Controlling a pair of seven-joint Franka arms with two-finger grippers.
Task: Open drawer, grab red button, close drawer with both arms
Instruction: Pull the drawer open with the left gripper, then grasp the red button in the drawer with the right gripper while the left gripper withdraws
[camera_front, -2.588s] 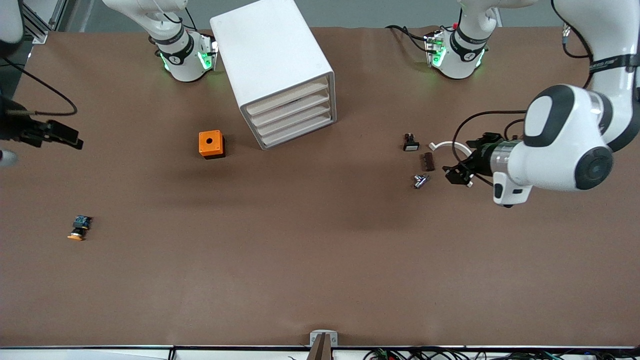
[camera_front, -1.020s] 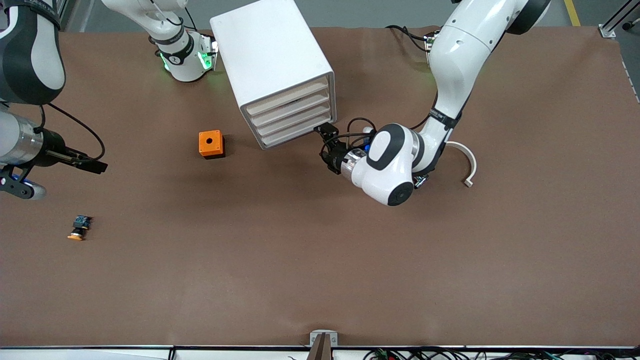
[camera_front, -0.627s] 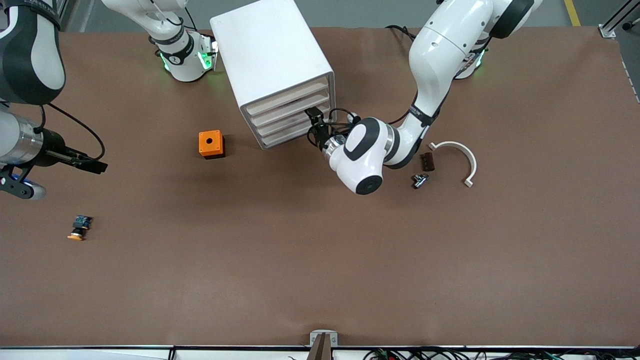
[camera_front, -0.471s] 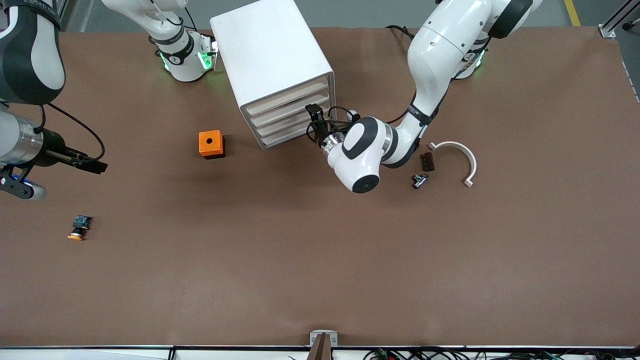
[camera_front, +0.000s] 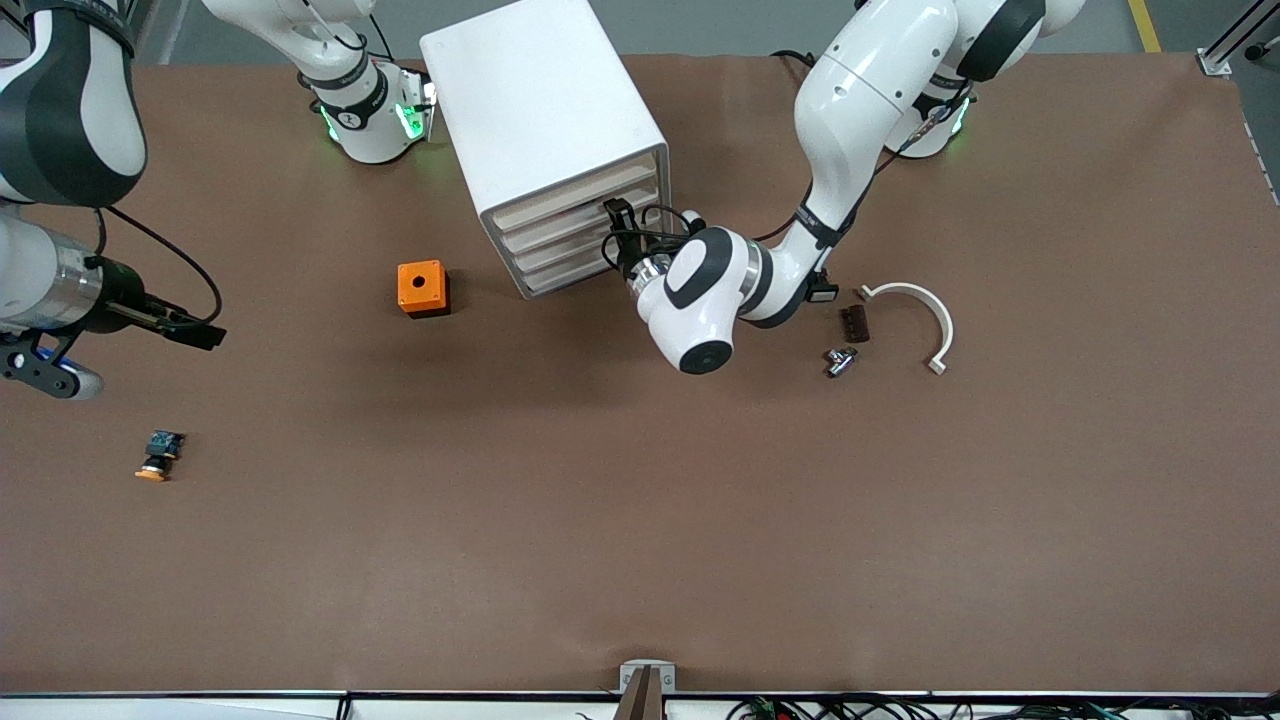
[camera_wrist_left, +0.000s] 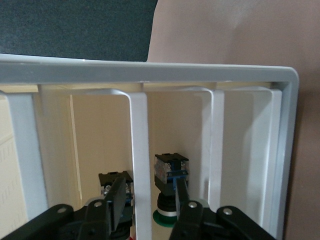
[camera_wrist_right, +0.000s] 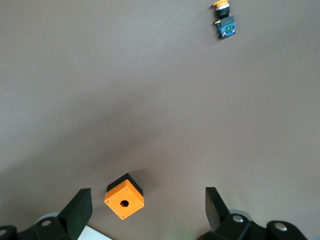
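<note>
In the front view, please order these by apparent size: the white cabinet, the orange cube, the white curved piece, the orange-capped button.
1. white cabinet
2. white curved piece
3. orange cube, which looks close to the curved piece in extent but more compact
4. orange-capped button

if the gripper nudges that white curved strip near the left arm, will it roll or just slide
The white curved strip lies flat on the brown table as an open half ring, so it would likely slide or pivot rather than roll. It looks thin, so probably light and easily knocked askew. A push at one end may spin it toward the small dark block beside it.
</note>
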